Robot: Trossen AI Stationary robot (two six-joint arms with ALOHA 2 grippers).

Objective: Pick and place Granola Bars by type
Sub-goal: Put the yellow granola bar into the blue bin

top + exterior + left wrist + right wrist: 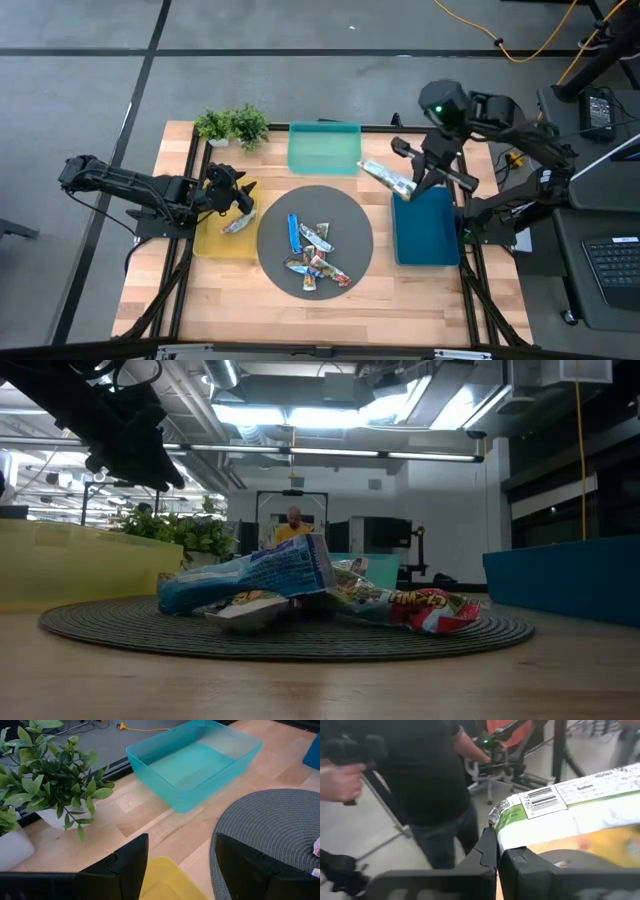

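1. Already, one bar (pixel 238 224) is seen lying in the yellow tray (pixel 212 243), below the left gripper (pixel 243 197), whose fingers are spread and empty.
2. Meanwhile, a green-white bar (pixel 387 178) is clamped by the right gripper (pixel 412 185) over the dark-blue tray (pixel 425 235).
3. Several bars (pixel 312 252) are left unsorted on the round mat (pixel 352 215).

A pale wooden slatted worktop (pixel 400 300) in a black metal frame stands on a grey concrete floor (pixel 250 80) crossed by dark seams. Orange and yellow cables (pixel 520 45) trail over the floor beside a black desk with a keyboard (pixel 612 262). Long ceiling strip lights (pixel 290 415) glow among exposed pipes. A person in a black shirt (pixel 425 775) stands nearby, another in yellow (pixel 292 528) farther off.
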